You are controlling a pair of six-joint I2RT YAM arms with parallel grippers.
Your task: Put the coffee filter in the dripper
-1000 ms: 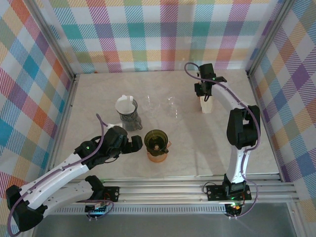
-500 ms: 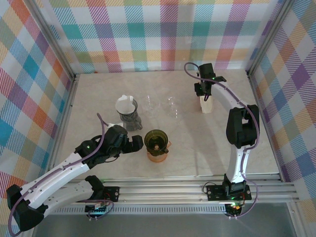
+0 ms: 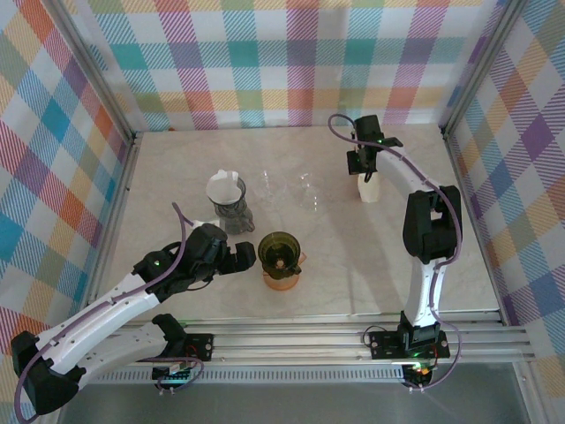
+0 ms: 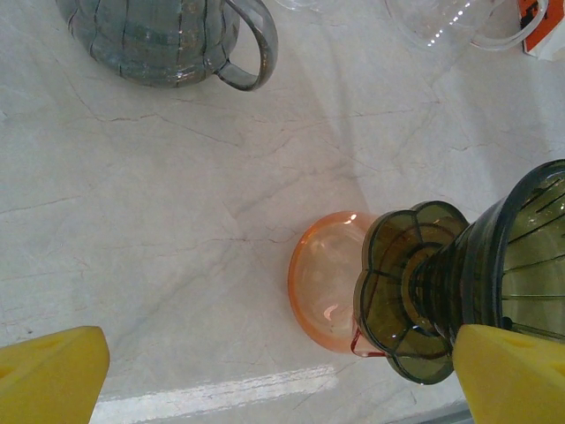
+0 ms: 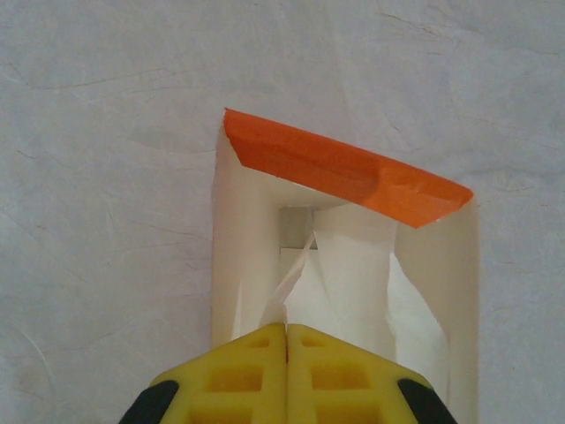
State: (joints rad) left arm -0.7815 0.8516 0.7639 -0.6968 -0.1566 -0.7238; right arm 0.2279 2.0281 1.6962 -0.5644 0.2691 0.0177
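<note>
Inside box: filters at R pincer.

Dripper on dish, table near edge, centre. Jug behind-left. Filter box toward far right corner. Glassware between jug, box.

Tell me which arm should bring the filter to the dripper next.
Right. The right gripper is shut on a filter inside the box; the left gripper sits open beside the dripper, holding nothing.
</note>
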